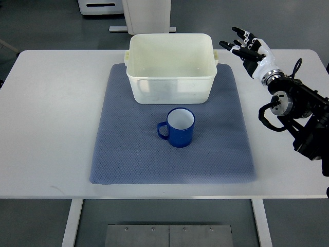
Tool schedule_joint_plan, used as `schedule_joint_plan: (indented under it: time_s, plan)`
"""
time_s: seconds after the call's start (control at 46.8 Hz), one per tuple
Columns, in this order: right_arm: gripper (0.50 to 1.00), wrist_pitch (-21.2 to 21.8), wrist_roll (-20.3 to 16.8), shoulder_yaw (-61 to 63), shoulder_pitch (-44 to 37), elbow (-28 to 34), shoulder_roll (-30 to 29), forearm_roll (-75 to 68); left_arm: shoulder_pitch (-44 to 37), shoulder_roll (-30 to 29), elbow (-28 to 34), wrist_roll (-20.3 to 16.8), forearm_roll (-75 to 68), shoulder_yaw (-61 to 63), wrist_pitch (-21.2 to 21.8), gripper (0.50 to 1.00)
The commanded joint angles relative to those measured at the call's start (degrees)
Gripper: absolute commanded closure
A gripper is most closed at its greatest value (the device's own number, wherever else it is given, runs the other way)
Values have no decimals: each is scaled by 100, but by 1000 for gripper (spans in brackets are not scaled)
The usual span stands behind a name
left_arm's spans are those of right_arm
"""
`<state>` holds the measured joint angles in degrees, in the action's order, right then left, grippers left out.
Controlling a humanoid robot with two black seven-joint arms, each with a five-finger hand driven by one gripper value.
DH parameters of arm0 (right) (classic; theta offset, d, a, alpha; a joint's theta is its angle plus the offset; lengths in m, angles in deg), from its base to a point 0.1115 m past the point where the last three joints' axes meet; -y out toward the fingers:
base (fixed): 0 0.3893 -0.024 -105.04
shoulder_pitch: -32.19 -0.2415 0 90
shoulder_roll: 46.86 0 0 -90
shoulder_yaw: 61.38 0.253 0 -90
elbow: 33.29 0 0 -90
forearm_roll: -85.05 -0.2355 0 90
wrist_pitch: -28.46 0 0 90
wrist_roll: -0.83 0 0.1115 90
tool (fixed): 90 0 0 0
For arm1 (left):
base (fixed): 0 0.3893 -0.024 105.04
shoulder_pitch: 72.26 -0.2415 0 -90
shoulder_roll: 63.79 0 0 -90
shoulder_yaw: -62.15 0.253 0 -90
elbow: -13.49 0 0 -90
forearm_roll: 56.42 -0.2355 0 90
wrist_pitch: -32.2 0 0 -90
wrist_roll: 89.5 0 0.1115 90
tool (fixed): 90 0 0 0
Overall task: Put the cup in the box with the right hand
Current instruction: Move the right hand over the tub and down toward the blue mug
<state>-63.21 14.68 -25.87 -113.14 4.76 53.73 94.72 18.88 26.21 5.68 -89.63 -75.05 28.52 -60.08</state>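
This looks like a robotics lab or test room. A plain white table [46, 128] stands on metal legs over a smooth grey floor [41, 25], and the base of a white cabinet or machine [146, 15] sits at the far side. On the right, a robot arm [295, 105] with exposed black cables and joints reaches in over the tabletop.

— What was on the big white table [46, 128]?

— A blue mat [128, 159] lay flat in the middle of it. The mat had a bumpy, dotted look and reached almost to the near edge.

— And past the far edge?

— A grey floor [46, 25] with a white stand [146, 15] on it, and a white machine [100, 6] to the left of that.

— Anything under the near edge?

— Two white table legs [72, 221] and a grey metal plate [169, 235] between them.
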Motion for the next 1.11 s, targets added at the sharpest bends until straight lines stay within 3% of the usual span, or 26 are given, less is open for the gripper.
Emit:
schedule_joint_plan:
  time_s: [0.0,0.256,0.491,1.089]
  plan:
    - [505,0,12,8,-31,255,135,0,0,0,-1,-5,0,5,0,500]
    - [504,35,48,8,-31,1521,522,219,0,0,-1,-5,0,-4,0,500]
    - [502,439,39,-53,-84,2154,619,905,0,0,-1,4,0,5,0,500]
    - [505,1959,30,-791,-66,2603,795,2487,0,0,-1,4,0,5,0,500]
